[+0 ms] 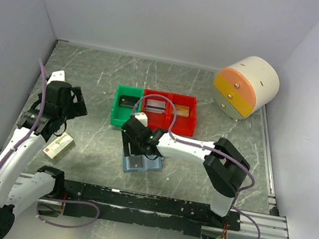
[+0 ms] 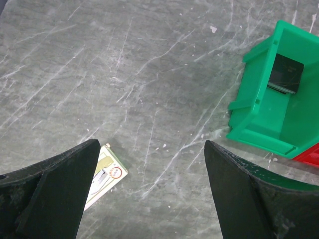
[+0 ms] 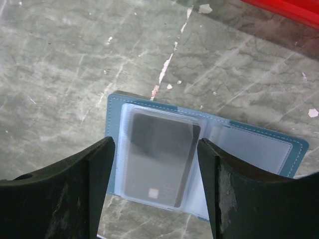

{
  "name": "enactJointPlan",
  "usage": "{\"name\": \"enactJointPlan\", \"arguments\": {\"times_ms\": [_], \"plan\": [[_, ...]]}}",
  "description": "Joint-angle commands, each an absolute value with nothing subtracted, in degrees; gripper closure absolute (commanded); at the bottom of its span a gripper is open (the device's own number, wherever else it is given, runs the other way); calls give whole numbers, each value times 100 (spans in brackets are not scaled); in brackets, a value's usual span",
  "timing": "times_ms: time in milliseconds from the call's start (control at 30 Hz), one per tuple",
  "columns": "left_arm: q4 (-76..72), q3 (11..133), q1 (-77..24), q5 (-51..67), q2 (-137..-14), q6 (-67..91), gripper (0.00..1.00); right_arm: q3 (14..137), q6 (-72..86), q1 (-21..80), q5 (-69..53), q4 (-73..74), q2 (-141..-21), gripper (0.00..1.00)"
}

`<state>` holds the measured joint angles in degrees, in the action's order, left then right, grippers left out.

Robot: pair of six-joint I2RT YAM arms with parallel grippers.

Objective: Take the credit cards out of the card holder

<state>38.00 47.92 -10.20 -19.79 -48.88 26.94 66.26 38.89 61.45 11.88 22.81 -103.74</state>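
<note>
Plainly, one item counts: the card holder point(image 1: 141, 164), slate-blue, lying open and flat on the table.

- Credit card point(image 3: 157, 159): dark grey, tucked under a clear sleeve on one leaf of the card holder. I see no others, and I cannot tell which way the sleeve's mouth faces.
- Right gripper point(image 1: 134, 145): directly over the card holder, jaws spread and pinching nothing. In the wrist view the right gripper point(image 3: 155, 169) brackets the card's short width, and the long axis runs away between the fingers. By my reckoning, any pull would follow that axis.
- Left gripper point(image 1: 74, 104): well apart from the card holder, toward the left wall, jaws spread wide and empty. It is clearly the farther arm.
- Cream-and-red small box point(image 1: 59, 145): left of the card holder, near the left gripper.
- Green bin point(image 1: 126, 106): just beyond the card holder.
</note>
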Motion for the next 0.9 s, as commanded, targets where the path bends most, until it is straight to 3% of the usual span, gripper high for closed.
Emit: {"name": "enactJointPlan", "arguments": {"times_ms": [0,500,867], "plan": [[3753,4847,-967,-1885,-4878,2602,2,6747,3998,6237,1432,2359,-10277,32],[3752,4851,-967,-1866,-4877,2588,3,6872,3988,6209,1344,2503,-10853,36],[3744,4849,-967,-1833,-4887,2578,3,6029,3867,5897,491,1462,-10336,40]]}}
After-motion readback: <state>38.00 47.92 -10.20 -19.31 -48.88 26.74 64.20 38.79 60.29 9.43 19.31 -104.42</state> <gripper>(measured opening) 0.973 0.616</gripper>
